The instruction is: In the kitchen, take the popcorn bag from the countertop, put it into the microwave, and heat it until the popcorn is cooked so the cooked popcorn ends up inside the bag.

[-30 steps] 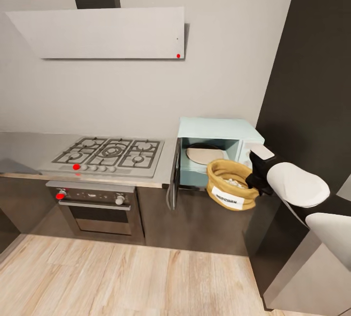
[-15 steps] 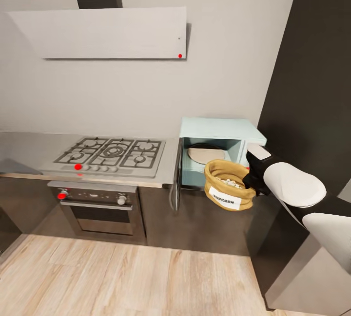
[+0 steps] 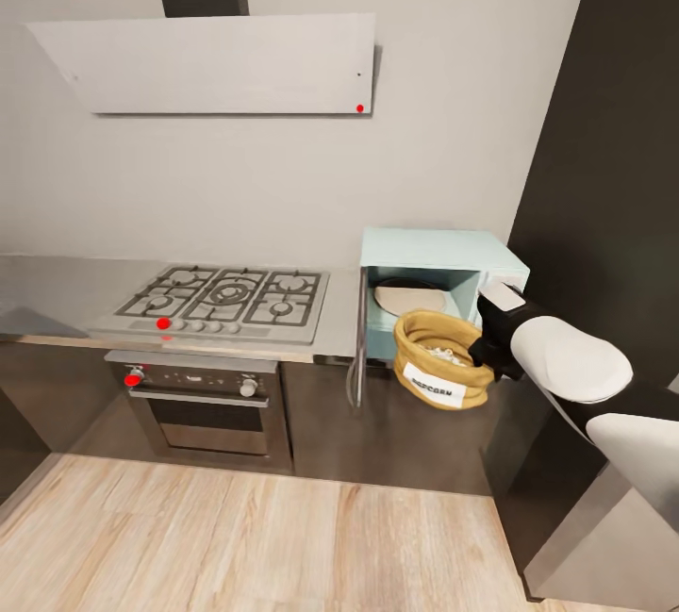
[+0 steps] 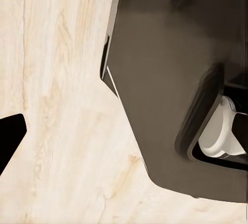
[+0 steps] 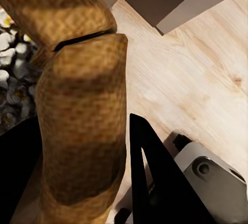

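The right gripper [image 3: 487,352] is closed on the rolled rim of the small tan-brown paper popcorn bag [image 3: 441,358] with its white label, holding it in the air just in front of the open cavity of the boxy pale blue microwave [image 3: 443,284]; the microwave's dark glass door [image 3: 358,339] hangs wide open, edge-on to the head camera; a pale round plate [image 3: 409,295] lies inside; whitish popcorn kernels [image 5: 11,74] show in the bag's mouth; the microwave stands on the long grey reflective bench [image 3: 57,296] beside the steel gas hob [image 3: 226,299]; the left gripper's state I cannot tell, a dark finger [image 4: 10,136] showing over the pale wooden floor [image 4: 57,94].
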`<state>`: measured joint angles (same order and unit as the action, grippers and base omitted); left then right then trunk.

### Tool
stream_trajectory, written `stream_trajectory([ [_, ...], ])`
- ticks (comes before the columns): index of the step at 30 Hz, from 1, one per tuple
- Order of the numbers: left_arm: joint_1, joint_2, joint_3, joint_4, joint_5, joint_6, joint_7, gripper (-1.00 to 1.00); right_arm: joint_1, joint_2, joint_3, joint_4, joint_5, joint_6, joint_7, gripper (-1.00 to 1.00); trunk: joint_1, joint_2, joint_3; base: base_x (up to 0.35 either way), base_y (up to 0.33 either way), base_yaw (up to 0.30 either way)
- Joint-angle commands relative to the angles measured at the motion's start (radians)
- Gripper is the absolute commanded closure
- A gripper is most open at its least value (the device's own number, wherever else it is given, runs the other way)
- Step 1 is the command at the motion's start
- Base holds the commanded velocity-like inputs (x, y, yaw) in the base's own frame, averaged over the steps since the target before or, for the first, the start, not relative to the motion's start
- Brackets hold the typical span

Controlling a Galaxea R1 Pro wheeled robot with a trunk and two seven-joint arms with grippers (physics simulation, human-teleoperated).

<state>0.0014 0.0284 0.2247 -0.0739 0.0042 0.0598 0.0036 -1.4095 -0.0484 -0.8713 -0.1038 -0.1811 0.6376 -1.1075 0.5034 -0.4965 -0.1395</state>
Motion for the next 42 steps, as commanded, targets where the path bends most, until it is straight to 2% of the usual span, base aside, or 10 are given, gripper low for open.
stream_trajectory([
  [1,0.000,-0.006,0.004,-0.003,0.000,0.006,0.000,-1.00,0.004,-0.006,0.003,0.004,-0.011,0.008,-0.004,1.00,0.000,-0.002,-0.002,0.000,0.000,0.000],
  [3,0.000,-0.007,0.004,-0.003,0.000,0.006,0.001,-1.00,0.004,-0.010,0.004,0.004,-0.011,0.008,-0.004,1.00,0.000,-0.002,-0.002,0.000,0.000,0.000],
  [8,0.000,-0.011,0.004,-0.003,0.000,0.006,0.001,-1.00,0.006,0.007,0.001,0.006,-0.010,0.008,0.022,1.00,0.000,-0.002,-0.002,0.000,0.000,0.000],
  [21,0.000,-0.011,0.004,-0.003,0.000,0.006,0.001,-1.00,0.006,0.009,0.000,0.006,-0.009,0.008,0.088,1.00,-0.049,0.089,0.046,0.000,0.000,0.000],
  [22,0.000,-0.011,0.004,-0.003,0.000,0.006,0.001,-1.00,0.006,0.009,0.000,0.006,-0.009,0.008,0.120,1.00,-0.053,0.096,0.051,0.000,0.000,0.000],
  [28,0.000,-0.011,0.004,-0.003,0.000,0.006,0.001,-1.00,0.006,0.009,0.000,0.006,-0.009,0.008,0.120,1.00,-0.053,0.097,0.059,0.000,0.000,0.000],
  [42,0.000,-0.011,0.004,-0.003,0.000,0.006,0.001,-1.00,0.006,0.014,0.000,0.006,-0.009,0.009,0.114,1.00,-0.053,0.097,0.060,0.000,0.000,0.000],
])
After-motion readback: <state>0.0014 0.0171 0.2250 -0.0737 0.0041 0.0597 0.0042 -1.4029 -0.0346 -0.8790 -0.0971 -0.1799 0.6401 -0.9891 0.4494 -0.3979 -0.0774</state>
